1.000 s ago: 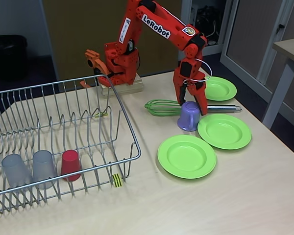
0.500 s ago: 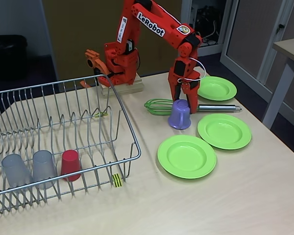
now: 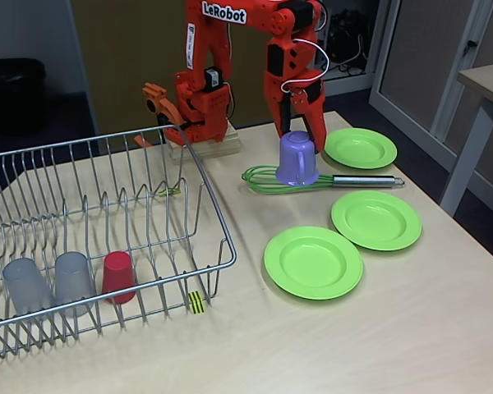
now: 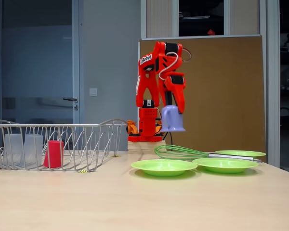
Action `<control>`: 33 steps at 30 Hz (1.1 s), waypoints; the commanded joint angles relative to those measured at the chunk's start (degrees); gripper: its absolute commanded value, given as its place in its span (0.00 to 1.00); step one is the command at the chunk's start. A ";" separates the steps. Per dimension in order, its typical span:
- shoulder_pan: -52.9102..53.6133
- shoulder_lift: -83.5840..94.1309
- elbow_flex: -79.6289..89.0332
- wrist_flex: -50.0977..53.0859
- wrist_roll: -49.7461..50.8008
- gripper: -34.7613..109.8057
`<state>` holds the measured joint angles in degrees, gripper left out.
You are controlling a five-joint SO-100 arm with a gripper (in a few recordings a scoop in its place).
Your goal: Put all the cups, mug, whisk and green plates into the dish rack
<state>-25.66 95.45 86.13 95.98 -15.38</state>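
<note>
While the fingers (image 3: pixel 298 135) were clenched on the mug (image 3: pixel 297 159), it hung upside down in the air; the side-on fixed view (image 4: pixel 172 119) showed it clear of the counter (image 3: pixel 411 328), above the whisk (image 3: pixel 279 178), a gap the higher view hid. Three green plates (image 3: pixel 313 262) lay on the counter right of the dish rack (image 3: pixel 218 215), one (image 3: pixel 361 148) behind the whisk's handle. Two grey cups (image 3: pixel 72 281) and the red cup (image 3: pixel 119 276) stood upside down along the rack's front edge.
</note>
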 commanded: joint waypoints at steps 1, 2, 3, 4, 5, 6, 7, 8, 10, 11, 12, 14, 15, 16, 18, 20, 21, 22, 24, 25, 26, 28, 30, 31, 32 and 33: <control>7.21 2.72 -9.84 3.96 -11.07 0.28; 9.76 2.20 -12.39 4.83 -14.15 0.28; 12.48 1.58 -15.03 5.71 -16.96 0.28; 15.29 0.70 -17.93 6.68 -19.69 0.28; 18.02 -0.62 -21.18 7.91 -22.32 0.28; 21.09 -2.20 -24.61 9.14 -24.52 0.28; 24.08 -3.34 -26.98 9.14 -26.89 0.28; 26.98 -4.92 -29.53 9.14 -29.09 0.27; 32.52 -8.53 -34.63 9.14 -32.08 0.27; 34.89 -10.46 -36.74 9.14 -33.57 0.27; 36.91 -12.30 -38.23 8.88 -34.54 0.28; 39.90 -15.73 -39.46 7.21 -35.77 0.28; 40.87 -17.40 -39.38 5.98 -36.04 0.28; 41.66 -18.81 -38.94 4.66 -36.30 0.28; 42.98 -21.71 -37.79 2.64 -36.39 0.28; 43.68 -23.99 -36.65 1.41 -36.39 0.28; 43.86 -25.05 -35.86 0.62 -36.30 0.29; 44.03 -26.02 -34.54 -0.53 -36.21 0.29; 44.21 -27.25 -30.76 -3.34 -36.04 0.29; 44.21 -28.04 -29.00 -4.75 -35.86 0.29; 44.21 -28.92 -27.60 -5.98 -35.77 0.29; 44.47 -31.03 -25.49 -8.09 -35.51 0.30; 45.00 -33.66 -25.14 -9.40 -35.42 0.29; 45.26 -34.89 -25.22 -10.02 -35.60 0.29; 45.44 -36.04 -25.49 -10.46 -35.60 0.29; 45.53 -37.44 -26.19 -10.72 -35.68 0.30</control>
<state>18.72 58.62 59.94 85.96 -50.36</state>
